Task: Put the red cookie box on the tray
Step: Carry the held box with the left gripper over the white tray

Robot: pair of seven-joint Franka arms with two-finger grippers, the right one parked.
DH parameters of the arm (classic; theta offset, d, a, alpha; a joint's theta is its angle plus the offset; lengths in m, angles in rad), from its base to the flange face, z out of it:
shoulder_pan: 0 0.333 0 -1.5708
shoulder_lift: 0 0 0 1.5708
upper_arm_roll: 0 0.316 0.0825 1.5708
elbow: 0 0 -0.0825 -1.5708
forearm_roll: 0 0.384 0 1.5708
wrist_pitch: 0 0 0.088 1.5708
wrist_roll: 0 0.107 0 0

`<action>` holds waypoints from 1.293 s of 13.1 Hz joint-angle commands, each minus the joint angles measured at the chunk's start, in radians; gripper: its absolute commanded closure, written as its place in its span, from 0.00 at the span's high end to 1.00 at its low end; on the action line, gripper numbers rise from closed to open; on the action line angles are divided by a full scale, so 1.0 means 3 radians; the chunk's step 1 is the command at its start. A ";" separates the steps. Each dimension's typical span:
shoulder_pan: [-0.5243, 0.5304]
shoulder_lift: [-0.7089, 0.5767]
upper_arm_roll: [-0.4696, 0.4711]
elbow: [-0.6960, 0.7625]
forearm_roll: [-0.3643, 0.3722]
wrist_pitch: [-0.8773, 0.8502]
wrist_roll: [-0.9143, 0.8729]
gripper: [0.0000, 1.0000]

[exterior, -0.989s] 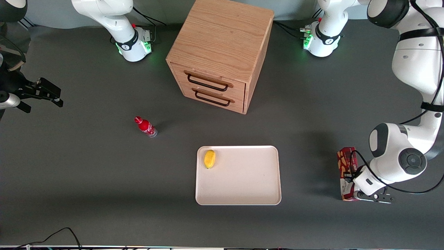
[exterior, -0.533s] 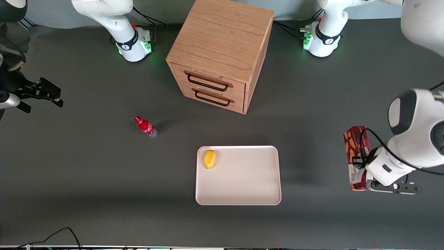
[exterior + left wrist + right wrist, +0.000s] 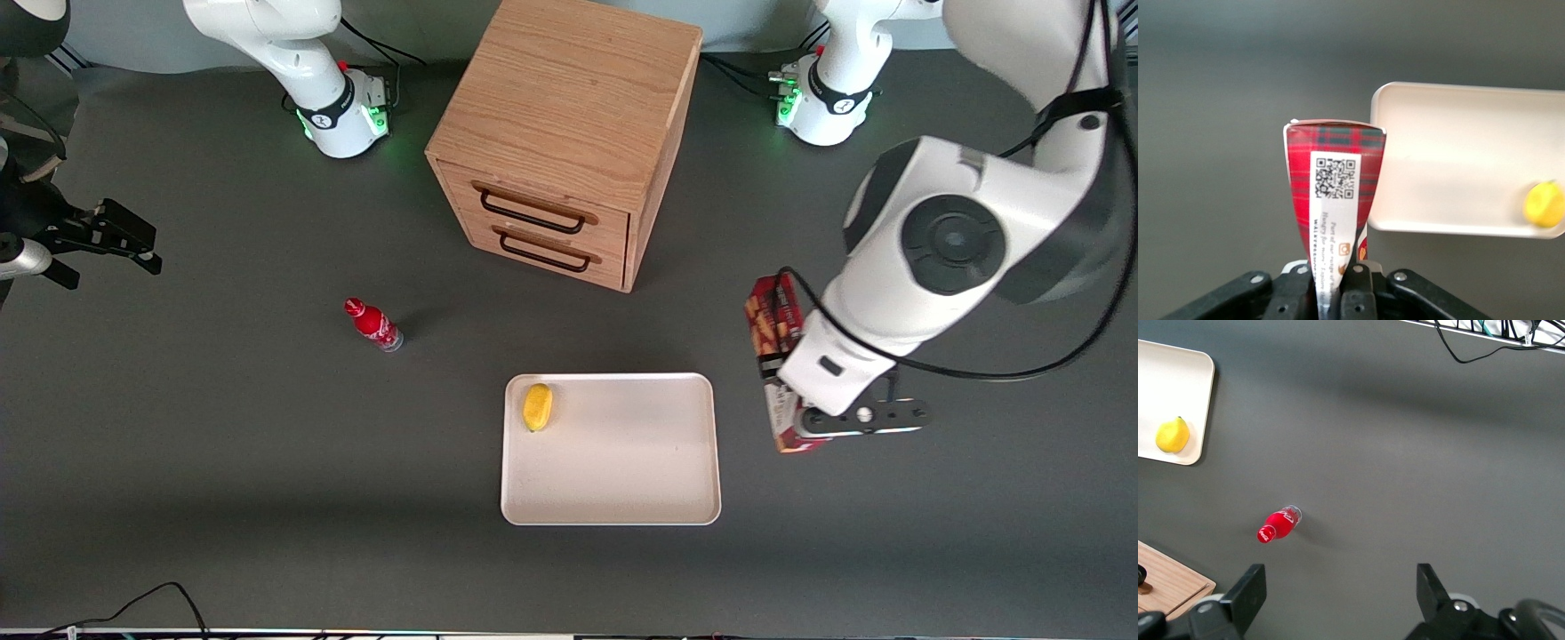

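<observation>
Left arm's hand [image 3: 794,391] hangs above the dark surface [image 3: 222,444], just off the tray's short edge toward the working arm's end. Its fingers are clamped on the red cookie box [image 3: 773,338]; in the wrist view the box [image 3: 1333,200] runs out from between the black fingers [image 3: 1358,293], the plaid end face with a white label and square code facing the camera.

Box is lifted clear of the surface, long axis running roughly from nearer the front camera to farther from it. It sits beside the tray [image 3: 622,498], not over it; a strip of bare surface shows between the two in the front view.

Tray lies flat, cream-white, near the middle of the surface and toward its front edge. A small yellow fruit [image 3: 537,406] rests in one corner of the tray, the corner toward the parked arm's end and farther from the front camera.

Wooden drawer cabinet [image 3: 569,133] stands farther from the front camera than the tray, two drawers with dark handles facing forward. A small red bottle [image 3: 372,324] lies on the surface toward the parked arm's end, well apart from the tray.
</observation>
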 commanded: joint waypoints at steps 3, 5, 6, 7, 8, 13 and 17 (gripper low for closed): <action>-0.0297 0.0609 0.0072 0.0120 0.0150 0.0751 -0.0256 0.00; -0.0337 0.0799 0.0078 0.0114 0.0258 0.0951 -0.0281 0.00; -0.0373 0.0891 0.0113 0.0120 0.0334 0.1058 -0.0327 0.00; -0.0424 0.0973 0.0164 0.0120 0.0386 0.1171 -0.0368 0.00; -0.0506 0.1060 0.0251 0.0135 0.0411 0.1283 -0.0404 0.00; -0.0793 0.1290 0.0671 0.0155 0.0412 0.1642 -0.0379 0.00; -0.0782 0.1275 0.0676 0.0155 0.0427 0.1637 -0.0399 1.00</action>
